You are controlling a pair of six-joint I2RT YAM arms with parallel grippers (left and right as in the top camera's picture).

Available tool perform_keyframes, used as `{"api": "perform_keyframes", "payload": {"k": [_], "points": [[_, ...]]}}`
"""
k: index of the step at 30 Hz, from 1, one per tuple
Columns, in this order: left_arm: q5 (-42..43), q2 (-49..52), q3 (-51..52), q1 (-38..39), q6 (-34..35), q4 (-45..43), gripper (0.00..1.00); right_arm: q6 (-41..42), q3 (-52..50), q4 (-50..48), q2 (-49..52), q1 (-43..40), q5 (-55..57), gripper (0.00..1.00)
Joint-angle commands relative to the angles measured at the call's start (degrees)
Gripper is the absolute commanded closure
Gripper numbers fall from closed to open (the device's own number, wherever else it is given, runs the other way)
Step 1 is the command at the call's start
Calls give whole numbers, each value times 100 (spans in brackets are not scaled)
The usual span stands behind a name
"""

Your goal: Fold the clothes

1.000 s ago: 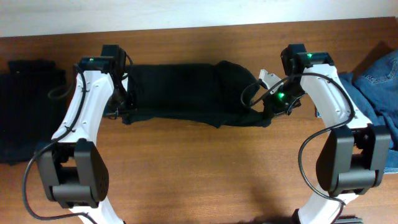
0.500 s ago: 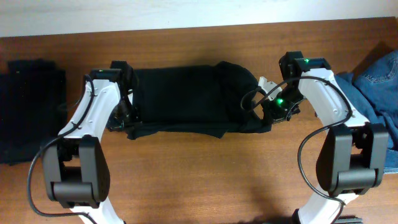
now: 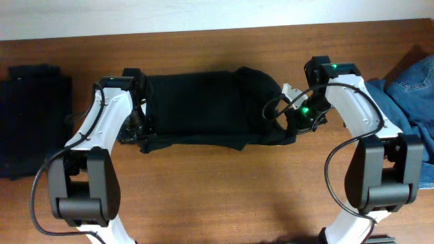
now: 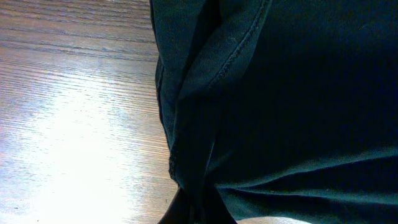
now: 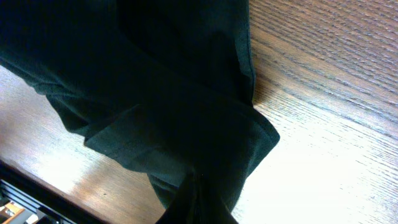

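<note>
A black garment (image 3: pixel 203 108) of the clothes lies stretched in a long band across the wooden table (image 3: pixel 217 196), partly folded over itself. At its left end my left gripper (image 3: pixel 135 133) is shut on the cloth's lower corner. In the left wrist view, hemmed folds of that garment (image 4: pixel 280 93) bunch into the closed left gripper (image 4: pixel 193 210). My right gripper (image 3: pixel 296 126) is shut on the garment's right end. The right wrist view shows the cloth (image 5: pixel 155 93) draping from the pinched right gripper (image 5: pixel 199 202) just above the wood.
A folded black stack (image 3: pixel 34 118) sits at the table's far left. Blue denim (image 3: pixel 413 88) lies at the right edge. The white wall runs along the back.
Both grippers have carried the garment a little toward the front, the left one more. In the last half second almost nothing has moved.
</note>
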State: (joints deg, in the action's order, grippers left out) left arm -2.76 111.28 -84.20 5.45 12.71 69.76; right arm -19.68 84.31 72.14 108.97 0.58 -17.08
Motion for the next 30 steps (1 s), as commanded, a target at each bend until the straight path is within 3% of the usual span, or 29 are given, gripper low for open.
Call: {"api": "perform_keyframes", "payload": {"k": [1,8,15,21,30], "points": [[20,48,48,-9,55,-22,99,26,-50,-15,-48,17,-9,96],[-20,31,-157,-24,55,-98,100,262,219,-251,-151,17,-33,96],[-4,-420,-984,-22,55,-76,99,365,1043,-111,-673,15,-7,96],[7,-1384,-1576,-17,188,85,99,621,1473,208,-1189,17,129,96],[4,-3112,-1626,-20,455,153,99,868,1582,660,-2310,17,387,96]]}}
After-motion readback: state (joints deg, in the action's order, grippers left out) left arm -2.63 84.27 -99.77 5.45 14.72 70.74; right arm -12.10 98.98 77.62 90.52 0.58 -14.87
